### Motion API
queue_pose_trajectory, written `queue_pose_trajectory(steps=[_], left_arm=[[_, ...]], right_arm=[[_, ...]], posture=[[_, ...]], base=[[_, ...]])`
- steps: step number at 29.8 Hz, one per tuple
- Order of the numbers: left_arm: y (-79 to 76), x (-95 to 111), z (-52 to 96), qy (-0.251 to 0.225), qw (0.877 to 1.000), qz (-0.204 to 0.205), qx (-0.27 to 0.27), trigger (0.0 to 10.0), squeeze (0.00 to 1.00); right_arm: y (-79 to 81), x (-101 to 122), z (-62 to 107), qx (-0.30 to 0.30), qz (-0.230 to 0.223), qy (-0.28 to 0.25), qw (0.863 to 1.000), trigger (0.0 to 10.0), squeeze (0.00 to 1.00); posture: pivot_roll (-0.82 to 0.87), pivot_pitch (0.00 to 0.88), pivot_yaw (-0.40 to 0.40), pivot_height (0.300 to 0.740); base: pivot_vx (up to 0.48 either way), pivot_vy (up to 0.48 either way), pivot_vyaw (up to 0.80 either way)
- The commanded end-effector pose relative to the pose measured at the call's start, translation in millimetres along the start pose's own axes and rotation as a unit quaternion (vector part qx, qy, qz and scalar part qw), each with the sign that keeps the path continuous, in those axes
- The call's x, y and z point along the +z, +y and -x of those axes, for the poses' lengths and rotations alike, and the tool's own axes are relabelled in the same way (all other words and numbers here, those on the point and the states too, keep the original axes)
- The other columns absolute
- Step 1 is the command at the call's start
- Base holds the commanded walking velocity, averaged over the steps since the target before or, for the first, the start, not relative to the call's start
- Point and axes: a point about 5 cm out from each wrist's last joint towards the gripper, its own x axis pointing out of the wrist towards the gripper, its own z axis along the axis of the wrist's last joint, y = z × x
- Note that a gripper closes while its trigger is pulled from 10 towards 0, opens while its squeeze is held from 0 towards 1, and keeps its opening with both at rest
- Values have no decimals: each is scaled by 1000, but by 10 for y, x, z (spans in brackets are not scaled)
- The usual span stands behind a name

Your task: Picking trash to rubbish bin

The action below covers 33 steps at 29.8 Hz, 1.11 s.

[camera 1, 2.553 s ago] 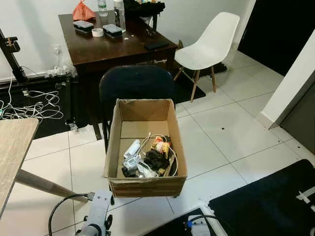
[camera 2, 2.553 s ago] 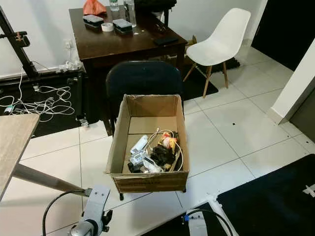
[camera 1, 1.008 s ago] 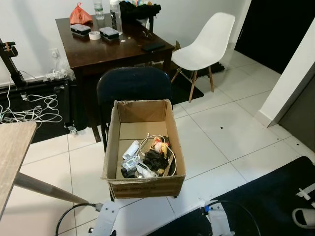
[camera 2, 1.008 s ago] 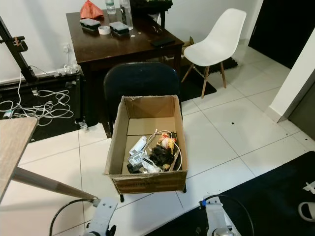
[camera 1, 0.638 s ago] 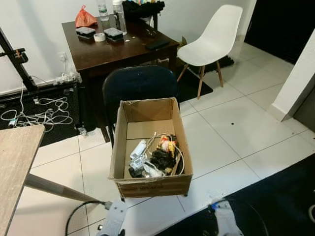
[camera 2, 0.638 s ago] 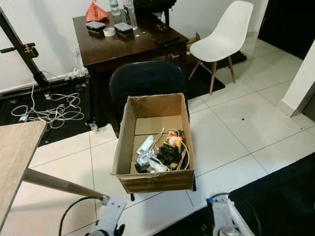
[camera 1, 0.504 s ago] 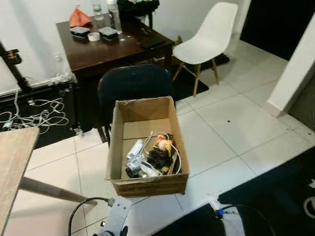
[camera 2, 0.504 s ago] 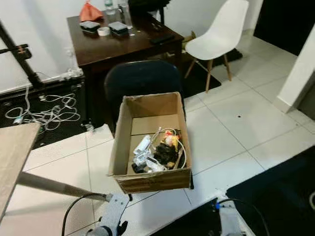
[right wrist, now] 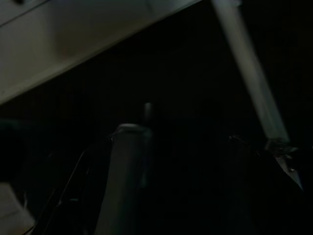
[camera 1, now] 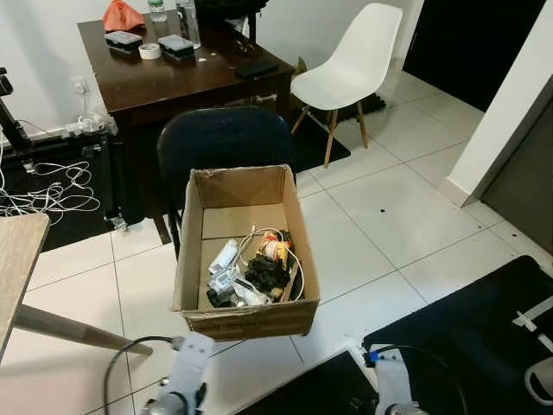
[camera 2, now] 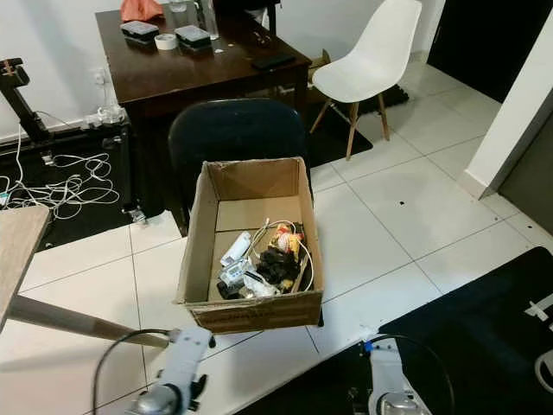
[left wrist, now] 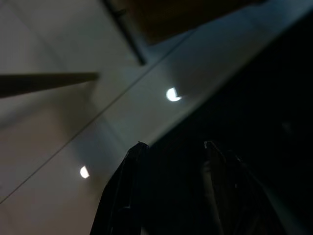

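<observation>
Left wrist view showed my left gripper (left wrist: 171,147) spread, holding nothing; right gripper (right wrist: 186,134) likewise parted. Cardboard box (camera 1: 194,251) of trash (camera 1: 252,272) sat at twelve o'clock.

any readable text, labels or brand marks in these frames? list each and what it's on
None can be read.
Cardboard box: faint dark print along the front wall, too blurred to read.
Items in the box: any labels are too small to make out.
Things on the dark wooden desk: no legible markings.
</observation>
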Motion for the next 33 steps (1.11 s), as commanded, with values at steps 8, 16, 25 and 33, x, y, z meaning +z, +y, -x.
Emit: queue_pose_trajectory(steps=[8, 16, 25, 33], left_arm=[[-51, -66, 9, 9, 999, 33, 1, 10000, 0], [-183, -171, 31, 21, 1000, 7, -19, 10000, 0], [-147, -172, 35, 16, 999, 33, -4, 10000, 0], [-191, -125, 20, 12, 998, 65, -3, 10000, 0]], right_arm=[[26, -41, -2, 1, 10, 9, 1000, 10000, 0], [-21, -152, 14, 0, 20, 23, 1000, 10000, 0], [0, -200, 15, 5, 35, 30, 999, 10000, 0], [32, -177, 9, 3, 5, 17, 1000, 10000, 0]], posture=[[81, 133, 3, 740], [31, 129, -11, 740], [61, 122, -24, 740], [57, 112, -3, 740]], base=[[0, 0, 0], [0, 0, 0], [0, 0, 0], [0, 0, 0]])
